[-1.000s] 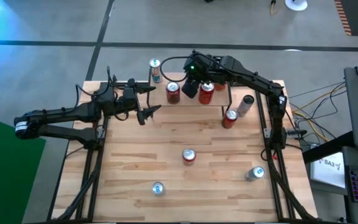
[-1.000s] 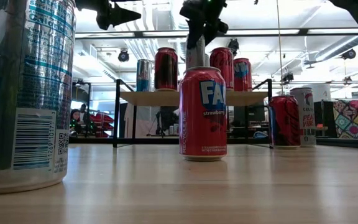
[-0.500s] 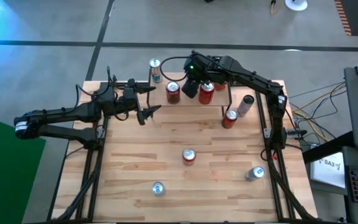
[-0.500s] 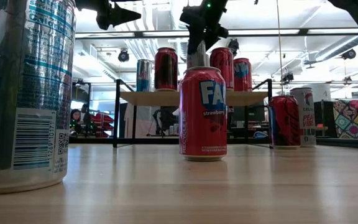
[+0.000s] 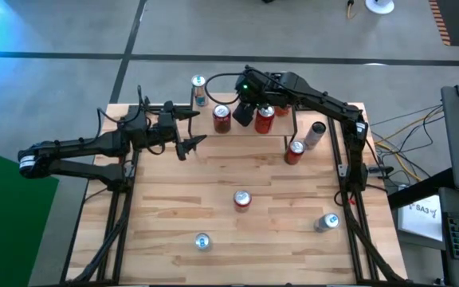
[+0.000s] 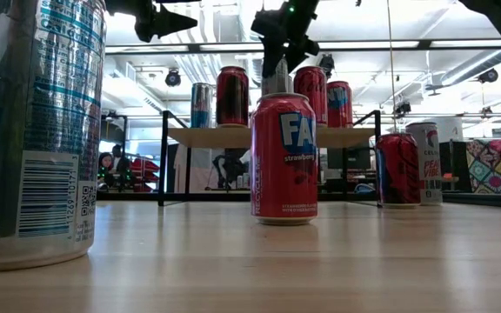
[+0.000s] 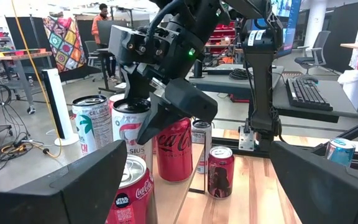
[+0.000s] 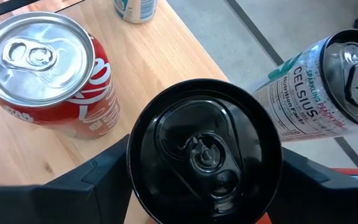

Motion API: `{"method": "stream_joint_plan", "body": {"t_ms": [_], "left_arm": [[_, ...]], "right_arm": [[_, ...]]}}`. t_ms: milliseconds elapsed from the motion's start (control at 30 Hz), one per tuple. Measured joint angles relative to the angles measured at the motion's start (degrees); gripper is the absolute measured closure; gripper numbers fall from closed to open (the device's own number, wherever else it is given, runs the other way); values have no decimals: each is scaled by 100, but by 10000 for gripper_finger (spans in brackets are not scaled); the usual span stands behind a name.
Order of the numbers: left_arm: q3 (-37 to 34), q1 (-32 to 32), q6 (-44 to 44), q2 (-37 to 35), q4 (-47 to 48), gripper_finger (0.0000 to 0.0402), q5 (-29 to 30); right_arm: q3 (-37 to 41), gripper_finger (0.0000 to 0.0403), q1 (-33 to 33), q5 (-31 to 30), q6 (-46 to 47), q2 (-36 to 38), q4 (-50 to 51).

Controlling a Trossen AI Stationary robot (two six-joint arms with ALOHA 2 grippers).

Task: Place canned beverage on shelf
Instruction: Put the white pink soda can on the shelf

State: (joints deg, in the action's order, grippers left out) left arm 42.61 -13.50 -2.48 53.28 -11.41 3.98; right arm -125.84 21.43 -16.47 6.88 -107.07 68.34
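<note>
The shelf (image 6: 216, 137) stands at the table's far side and carries several upright cans. One of them, a pink can with a black top (image 8: 204, 149), stands on the plank between a red cola can (image 8: 48, 68) and a white can (image 8: 316, 93). My right gripper (image 5: 245, 112) hangs over the black-topped can, open, one finger (image 8: 98, 180) on each side of its top. My left gripper (image 5: 196, 129) waits open and level at the shelf's left, holding nothing. My right gripper's fingers (image 7: 176, 109) stand close against two opposite sides of the black-topped can's upper end (image 7: 129, 111), coming from above on a slant. Whether they touch it I cannot tell. The can stands upright on the shelf's plank.
A red can (image 5: 295, 150) and a white can (image 5: 315, 134) stand on the table by the shelf's right end. Three more cans stand nearer: a red one (image 5: 241, 199), a silver one (image 5: 327, 222) and a blue-white one (image 5: 202, 241). Bare wood lies between them.
My right gripper has tipped a little over the black-topped can and its fingers have parted slightly. The can has stayed upright on the shelf.
</note>
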Motion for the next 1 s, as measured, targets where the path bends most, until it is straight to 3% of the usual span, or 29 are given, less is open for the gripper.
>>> {"method": "stream_joint_plan", "body": {"t_ms": [333, 1000], "left_arm": [[0, 0, 0, 0, 1, 20, -1], [-2, 0, 0, -2, 47, 20, -1]], "right_arm": [[0, 93, 0, -21, 54, 11, -28], [-153, 81, 0, -4, -8, 39, -135]]}}
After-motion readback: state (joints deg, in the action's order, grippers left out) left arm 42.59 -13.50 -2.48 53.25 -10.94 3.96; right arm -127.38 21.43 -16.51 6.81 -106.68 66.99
